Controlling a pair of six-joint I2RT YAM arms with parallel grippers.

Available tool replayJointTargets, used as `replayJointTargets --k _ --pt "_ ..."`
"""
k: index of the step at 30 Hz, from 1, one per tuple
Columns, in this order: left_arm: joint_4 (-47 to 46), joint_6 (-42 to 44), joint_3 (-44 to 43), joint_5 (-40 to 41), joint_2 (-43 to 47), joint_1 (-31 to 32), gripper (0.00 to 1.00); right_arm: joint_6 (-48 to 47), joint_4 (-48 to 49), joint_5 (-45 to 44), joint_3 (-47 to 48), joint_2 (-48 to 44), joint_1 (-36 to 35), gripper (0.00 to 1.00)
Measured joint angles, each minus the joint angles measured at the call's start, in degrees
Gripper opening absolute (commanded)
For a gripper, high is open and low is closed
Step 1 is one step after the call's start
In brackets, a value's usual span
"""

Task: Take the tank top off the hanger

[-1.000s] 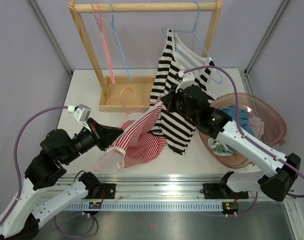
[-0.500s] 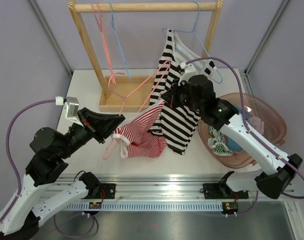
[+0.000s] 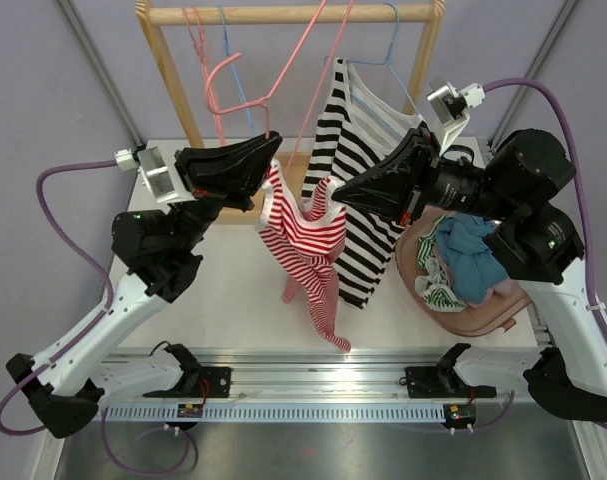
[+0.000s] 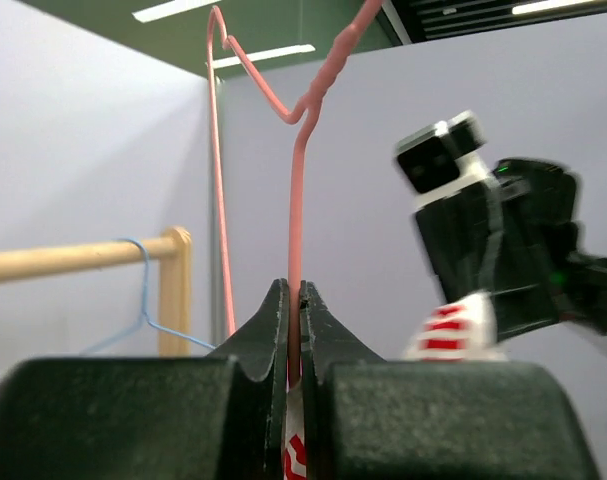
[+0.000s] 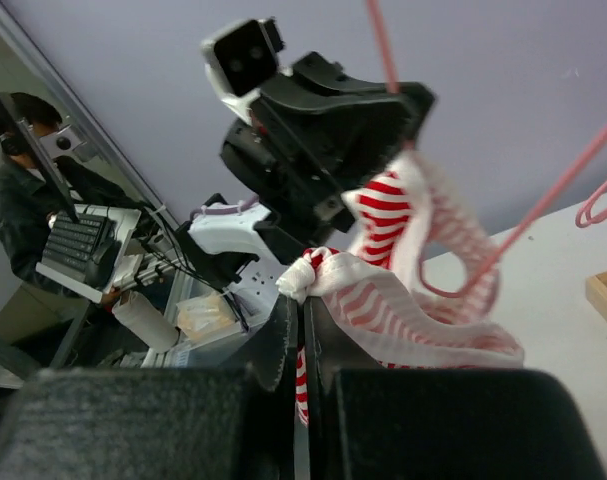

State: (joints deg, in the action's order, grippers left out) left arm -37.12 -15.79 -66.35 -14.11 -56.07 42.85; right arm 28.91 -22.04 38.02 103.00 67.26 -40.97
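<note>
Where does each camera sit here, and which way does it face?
Top external: above and behind, looking down on table, rack, left arm, right arm.
Left wrist: looks up along the left gripper, shut on the pink hanger; right arm beyond.
Right wrist: looks along the right gripper, shut on the red-striped tank top, toward the left arm.
Shared: wrist views face each other; both show the hanger.

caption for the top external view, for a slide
Left gripper clamps the pink hanger while right gripper pinches the red-striped tank top.
</note>
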Motion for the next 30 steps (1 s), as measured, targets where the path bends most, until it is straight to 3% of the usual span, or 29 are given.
replayJointTargets --k 6,14,21,25,30 --pt "-7.2 6.0 0.5 4.0 -5.1 0.1 0.0 -2.2 -4.7 0.1 0.9 -0.5 0.0 0.0" --pt "-14.6 7.7 4.7 6.8 -4.8 0.1 0.0 -9.2 -15.4 -17.2 -10.6 -1.1 0.0 0.0" --pt "-18.6 7.4 8.1 14.4 -2.6 0.1 0.0 -10.1 -15.7 -27.2 -31.9 -2.3 0.0 0.0" --pt "-16.9 7.4 7.4 17.0 -0.5 0.1 0.0 -9.0 -17.2 -29.9 -41.3 -2.6 0.0 0.0" --pt "-5.1 5.8 3.5 17.7 2.6 0.1 0.0 -8.1 -18.3 -29.6 -39.2 -6.5 0.0 0.0"
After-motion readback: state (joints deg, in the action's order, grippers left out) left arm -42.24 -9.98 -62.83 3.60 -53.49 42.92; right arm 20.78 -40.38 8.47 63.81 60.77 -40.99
